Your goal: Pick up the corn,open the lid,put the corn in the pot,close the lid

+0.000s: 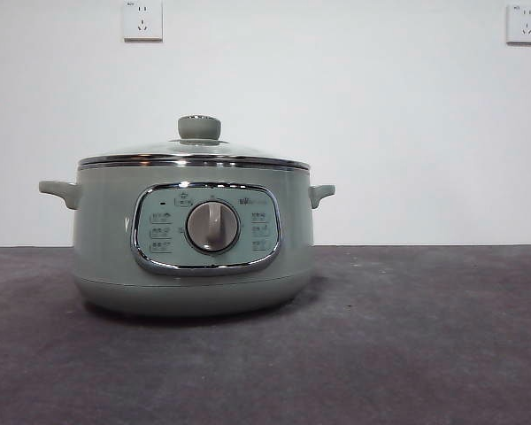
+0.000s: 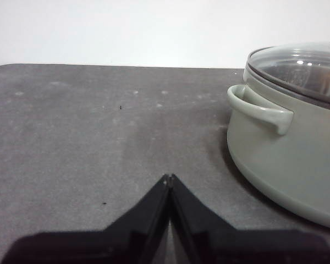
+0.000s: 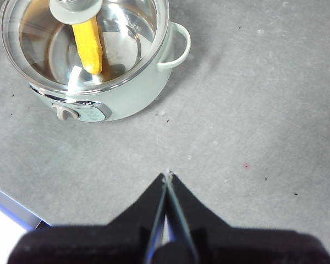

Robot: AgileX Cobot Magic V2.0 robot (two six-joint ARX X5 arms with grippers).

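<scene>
The pale sage-green pot (image 1: 106, 257) stands on the grey table left of centre, its silver dial facing me. The glass lid (image 1: 195, 152) with its green knob (image 1: 199, 127) sits closed on it. The yellow-orange corn (image 3: 88, 41) lies inside the pot, seen through the lid (image 3: 132, 33) in the right wrist view. My left gripper (image 2: 168, 177) is shut and empty, low beside the pot (image 2: 286, 165) near its side handle (image 2: 258, 107). My right gripper (image 3: 168, 175) is shut and empty, high above the table, away from the pot (image 3: 132, 99).
The grey table mat (image 1: 407, 336) spreads around the pot. Two wall sockets (image 1: 142, 19) sit on the white wall behind. The table's edge (image 3: 11, 206) shows in the right wrist view.
</scene>
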